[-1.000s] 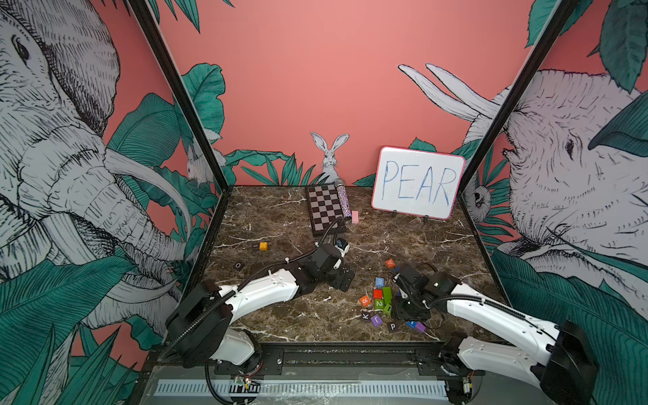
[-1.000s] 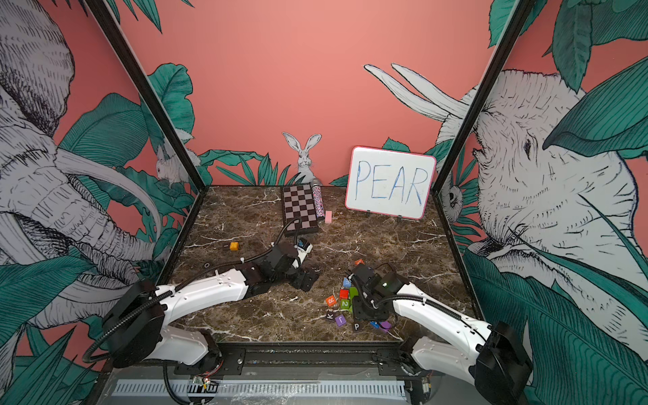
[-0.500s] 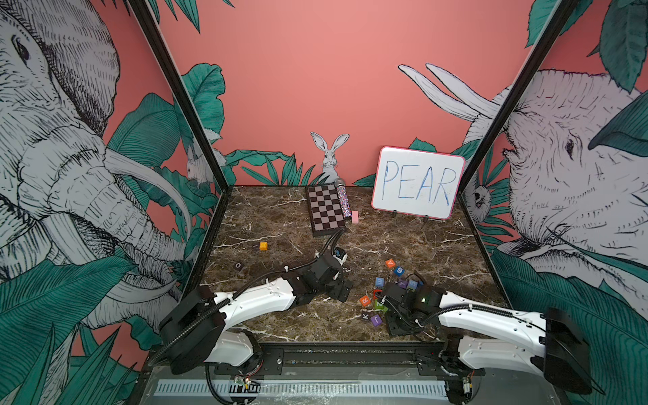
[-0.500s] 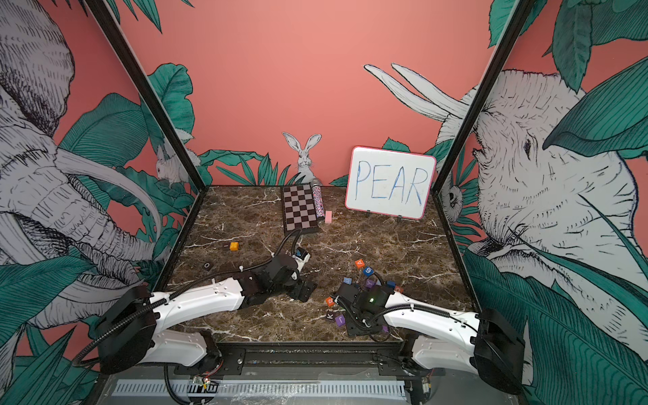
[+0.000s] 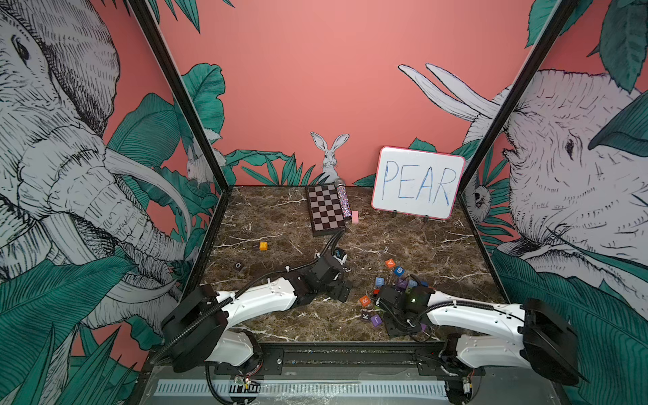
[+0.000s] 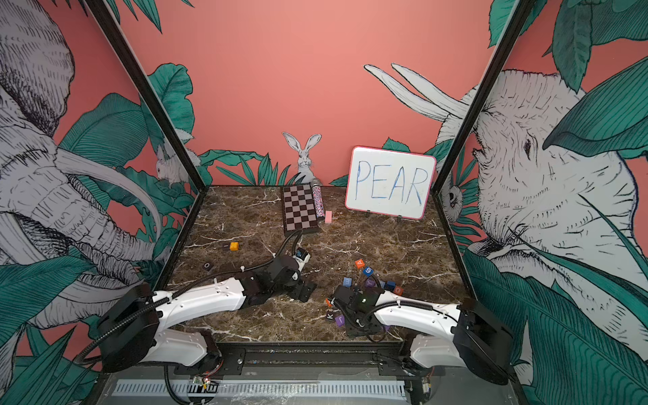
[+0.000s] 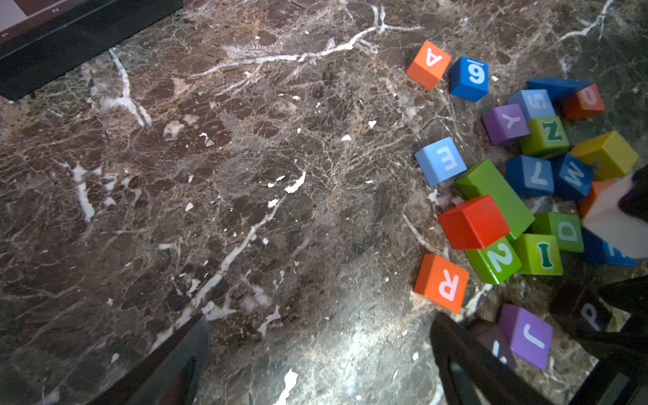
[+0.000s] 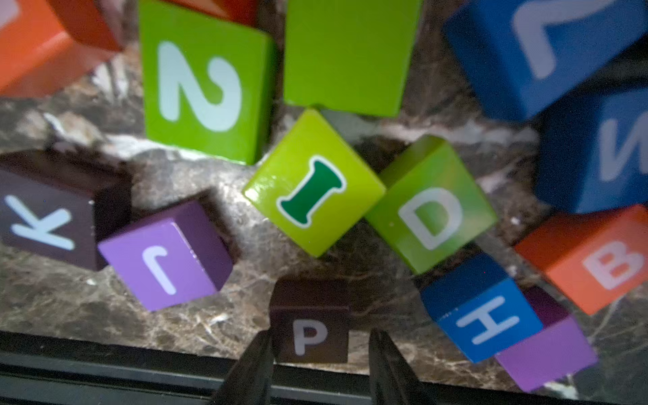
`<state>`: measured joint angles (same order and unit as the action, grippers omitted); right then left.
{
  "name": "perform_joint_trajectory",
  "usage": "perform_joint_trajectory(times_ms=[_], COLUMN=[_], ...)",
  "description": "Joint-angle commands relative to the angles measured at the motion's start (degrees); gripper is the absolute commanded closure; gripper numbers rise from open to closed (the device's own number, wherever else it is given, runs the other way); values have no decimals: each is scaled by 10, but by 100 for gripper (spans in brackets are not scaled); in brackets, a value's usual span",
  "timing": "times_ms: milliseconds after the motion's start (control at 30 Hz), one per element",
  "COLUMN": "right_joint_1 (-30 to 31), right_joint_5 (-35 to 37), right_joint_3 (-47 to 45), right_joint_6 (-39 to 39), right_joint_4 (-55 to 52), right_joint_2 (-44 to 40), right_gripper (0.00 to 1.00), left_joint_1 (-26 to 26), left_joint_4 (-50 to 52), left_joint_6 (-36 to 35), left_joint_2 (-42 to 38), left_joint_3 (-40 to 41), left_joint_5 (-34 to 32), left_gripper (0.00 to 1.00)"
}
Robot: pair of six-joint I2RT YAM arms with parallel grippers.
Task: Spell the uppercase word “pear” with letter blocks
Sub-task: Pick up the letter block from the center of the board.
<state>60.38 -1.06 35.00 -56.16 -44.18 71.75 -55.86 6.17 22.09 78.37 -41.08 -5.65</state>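
marble counter (image 5: 280, 217), first letter's pick: my right pincer (image 8: 319, 338) straddles the black p block (image 8: 310, 326), not yet clamped; next i close squarely, lift; left pincer (image 7: 319, 321) wide, empty

left arm (image 5: 259, 301): low, stretched forward | left gripper (image 7: 319, 317): jaws spread wide | right arm (image 5: 470, 312): low, angled inward | right gripper (image 8: 321, 333): jaws narrowly apart

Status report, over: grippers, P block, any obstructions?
Left gripper open, empty. Right gripper open, jaws straddling black P block. Blue H block, purple J block close beside, not touching.
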Motion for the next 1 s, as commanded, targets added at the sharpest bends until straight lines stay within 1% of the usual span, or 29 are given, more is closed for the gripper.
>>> perform_joint_trajectory(times_ms=[0, 200, 300, 533, 733, 867, 967], right_joint_1=[0, -6, -7, -8, -10, -38, -68], right_joint_5=[17, 17, 18, 30, 64, 70, 70], right_joint_3=[-5, -9, -6, 3, 34, 62, 91], right_joint_6=[-21, -16, -14, -17, -11, 15, 49], right_joint_4=[7, 19, 15, -7, -51, -62, -72], right_joint_2=[8, 17, 22, 10, -11, -4, 13], right_gripper=[55, 58, 63, 64, 65, 67, 68], left_joint_1=[-4, -4, -4, -4, -4, -3, 6], left_joint_4=[6, 7, 7, 8, 0, -7, 11], left_joint_6=[9, 7, 6, -4, -2, -17, -35], left_joint_2=[-1, -3, -2, 7, 25, 52, 87], left_joint_3=[6, 7, 5, -9, -28, -53, -101], left_joint_5=[-14, -16, -16, -20, -30, -39, -30], left_gripper=[1, 1, 1, 1, 1, 1, 1])
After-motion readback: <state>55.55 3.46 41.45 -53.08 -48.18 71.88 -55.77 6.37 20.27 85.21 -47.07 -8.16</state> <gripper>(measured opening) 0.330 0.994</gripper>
